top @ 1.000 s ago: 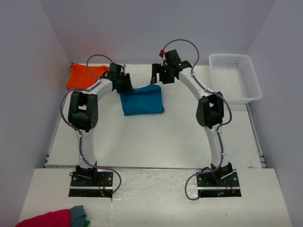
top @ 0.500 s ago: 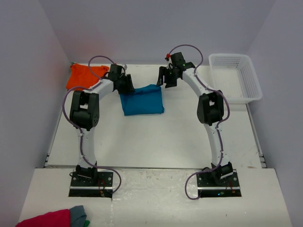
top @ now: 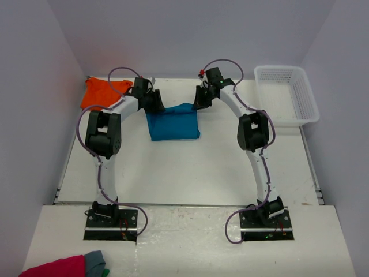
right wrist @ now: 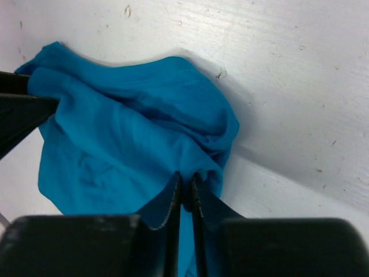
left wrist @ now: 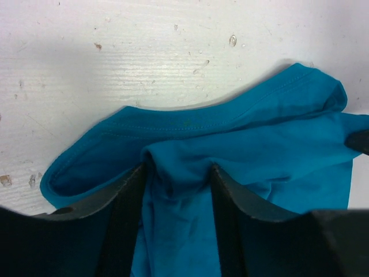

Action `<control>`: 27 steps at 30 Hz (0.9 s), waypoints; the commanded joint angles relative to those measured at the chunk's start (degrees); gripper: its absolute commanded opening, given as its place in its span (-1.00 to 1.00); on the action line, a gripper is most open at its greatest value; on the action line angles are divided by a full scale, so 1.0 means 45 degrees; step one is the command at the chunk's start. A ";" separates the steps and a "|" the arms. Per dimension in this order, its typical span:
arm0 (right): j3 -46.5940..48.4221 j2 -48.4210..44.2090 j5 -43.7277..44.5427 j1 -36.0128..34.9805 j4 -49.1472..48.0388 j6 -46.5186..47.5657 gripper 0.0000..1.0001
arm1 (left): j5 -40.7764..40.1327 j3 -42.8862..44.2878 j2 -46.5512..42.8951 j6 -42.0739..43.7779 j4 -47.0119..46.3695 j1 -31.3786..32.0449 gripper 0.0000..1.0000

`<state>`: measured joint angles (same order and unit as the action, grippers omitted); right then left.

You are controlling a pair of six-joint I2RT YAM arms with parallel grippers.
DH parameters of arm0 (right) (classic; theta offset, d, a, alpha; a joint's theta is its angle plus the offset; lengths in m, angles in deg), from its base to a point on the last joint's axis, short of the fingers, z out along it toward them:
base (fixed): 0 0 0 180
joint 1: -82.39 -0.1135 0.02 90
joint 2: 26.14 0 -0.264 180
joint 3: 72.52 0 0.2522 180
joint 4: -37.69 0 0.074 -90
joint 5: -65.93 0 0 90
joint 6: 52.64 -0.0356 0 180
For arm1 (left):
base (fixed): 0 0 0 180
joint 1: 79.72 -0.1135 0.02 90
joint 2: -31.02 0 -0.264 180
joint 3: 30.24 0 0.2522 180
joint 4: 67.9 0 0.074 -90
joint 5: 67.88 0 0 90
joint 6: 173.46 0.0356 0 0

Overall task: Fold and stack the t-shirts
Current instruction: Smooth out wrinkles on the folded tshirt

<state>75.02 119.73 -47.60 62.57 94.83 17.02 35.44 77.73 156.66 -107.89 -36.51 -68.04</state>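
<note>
The teal-blue t-shirt (top: 173, 124) lies folded in the middle of the table, its far edge bunched up. At the shirt's far left corner my left gripper (top: 157, 105) is about half open around a fold of teal cloth (left wrist: 230, 133), starting to close but not yet gripping it. My right gripper (top: 198, 104) sits at the far right corner. Its jaws are almost together, and the right gripper (right wrist: 184, 180) pinches a thin ridge of the teal cloth (right wrist: 115, 144). The orange t-shirt (top: 101, 92) lies crumpled at the far left of the table, apart from both grippers.
A white plastic basket (top: 279, 68) stands at the far right of the table. A crimson-pink cloth (top: 57, 267) and a grey cloth (top: 95, 261) lie off the table at the near left. Side walls close in the table on the left, right and back.
My right gripper came down from above the table onto the teal shirt's far right corner and shut on the cloth. The left gripper stayed at its corner.
</note>
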 commanded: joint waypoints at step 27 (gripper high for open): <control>-0.6501 -0.6726 0.1380 -0.1083 -0.1104 -0.0011 -1.00 | -0.1339 -0.4176 -0.8034 -0.0490 0.1178 0.1524 -1.00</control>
<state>49.32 98.44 -44.36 59.21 92.33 17.22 31.27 61.91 125.93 -109.92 -34.37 -62.07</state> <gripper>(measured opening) 0.019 0.011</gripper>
